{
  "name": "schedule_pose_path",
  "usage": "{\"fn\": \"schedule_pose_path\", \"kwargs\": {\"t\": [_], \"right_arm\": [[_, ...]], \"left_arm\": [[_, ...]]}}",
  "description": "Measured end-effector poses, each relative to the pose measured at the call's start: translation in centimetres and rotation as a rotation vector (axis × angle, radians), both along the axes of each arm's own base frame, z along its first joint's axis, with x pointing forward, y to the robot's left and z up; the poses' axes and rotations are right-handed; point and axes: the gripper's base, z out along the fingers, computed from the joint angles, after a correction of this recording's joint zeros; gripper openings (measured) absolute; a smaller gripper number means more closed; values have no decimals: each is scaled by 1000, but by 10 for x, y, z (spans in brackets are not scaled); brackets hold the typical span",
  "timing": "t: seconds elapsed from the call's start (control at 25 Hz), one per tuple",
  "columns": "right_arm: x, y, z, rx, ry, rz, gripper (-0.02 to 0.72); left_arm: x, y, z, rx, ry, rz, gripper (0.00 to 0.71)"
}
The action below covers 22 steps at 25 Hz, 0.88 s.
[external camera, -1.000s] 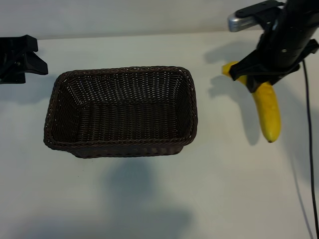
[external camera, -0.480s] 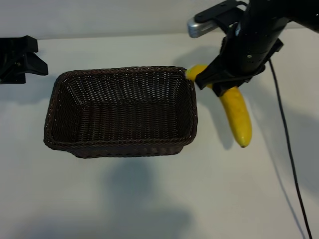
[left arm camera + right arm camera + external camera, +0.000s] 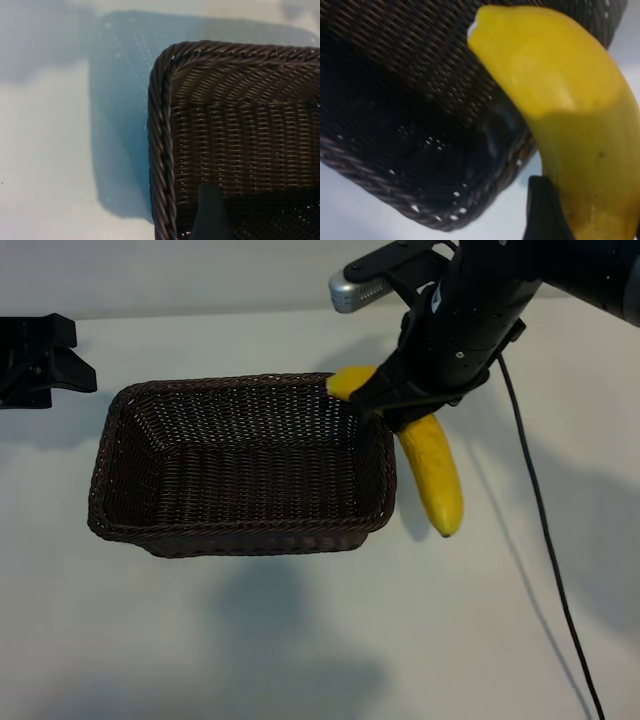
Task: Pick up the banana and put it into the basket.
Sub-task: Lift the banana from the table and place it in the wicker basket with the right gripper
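The right gripper is clamped on the banana near one of its ends, with the jaws partly apart because the fruit fills the space between them. The banana hangs in the air above the worktop. Its shorter, upper end sticks out over the right rim of the basket, close to the far right corner, and the longer part slopes down outside the basket, past the right wall. In the right wrist view the banana fills much of the picture, with the woven corner of the basket under it and one dark gripper finger beside the fruit.

The basket stands on the worktop in the middle, and I see nothing inside it. The left gripper is parked at the far left edge of the worktop, apart from the basket. Its jaws are spread and hold nothing. In the left wrist view, one corner of the basket shows, with a dark fingertip in front of it.
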Motion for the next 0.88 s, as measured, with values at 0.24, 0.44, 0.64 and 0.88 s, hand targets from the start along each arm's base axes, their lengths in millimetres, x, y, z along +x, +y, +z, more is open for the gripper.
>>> {"fn": "schedule_pose_path", "kwargs": {"t": [0.24, 0.44, 0.64, 0.88], "right_arm": [[9, 12, 0, 25, 7, 6, 406], [5, 32, -6, 25, 8, 54, 406], [4, 46, -14, 29, 12, 81, 406], [11, 56, -4, 36, -17, 126, 406]], "left_arm": [[0, 0, 0, 0, -1, -2, 547], [0, 0, 0, 0, -1, -1, 547], [0, 0, 0, 0, 1, -3, 547], [-1, 0, 0, -2, 7, -6, 547]]}}
